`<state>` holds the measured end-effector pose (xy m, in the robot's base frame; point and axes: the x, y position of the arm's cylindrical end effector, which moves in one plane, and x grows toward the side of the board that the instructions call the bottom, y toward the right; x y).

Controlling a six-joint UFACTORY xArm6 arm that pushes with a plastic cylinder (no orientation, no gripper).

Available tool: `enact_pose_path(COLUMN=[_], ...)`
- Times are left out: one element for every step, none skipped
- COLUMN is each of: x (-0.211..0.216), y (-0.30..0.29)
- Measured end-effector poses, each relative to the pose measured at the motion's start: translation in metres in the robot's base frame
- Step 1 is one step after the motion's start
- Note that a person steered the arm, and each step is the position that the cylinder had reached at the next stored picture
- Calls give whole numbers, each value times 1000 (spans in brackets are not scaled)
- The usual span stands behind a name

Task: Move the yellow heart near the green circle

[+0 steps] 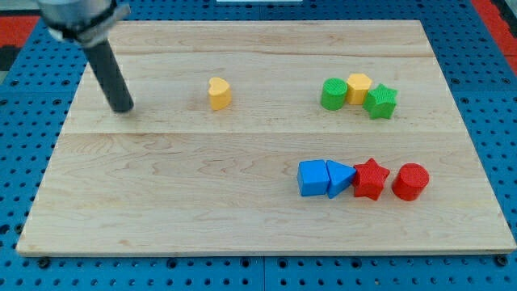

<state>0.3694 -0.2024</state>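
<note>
The yellow heart (pixel 219 93) lies on the wooden board in the upper middle. The green circle (pixel 333 94) sits to the view's right of it, well apart, and touches a yellow hexagon block (pixel 359 86), with a green star (pixel 380 102) on the hexagon's far side. My tip (pixel 123 108) rests on the board at the view's upper left, well to the left of the yellow heart and not touching it.
A row of blocks lies at the lower right: a blue cube (pixel 312 178), a blue triangle (pixel 340 178), a red star (pixel 370 179) and a red circle (pixel 410 181). The wooden board (pixel 161 202) sits on a blue pegboard surface.
</note>
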Motion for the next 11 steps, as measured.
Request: enact_pose_path(x=[-44, -36, -34, 5, -31, -14, 12, 18, 44, 96, 96], y=[104, 133, 31, 88, 204, 217, 124, 212, 255, 224, 224])
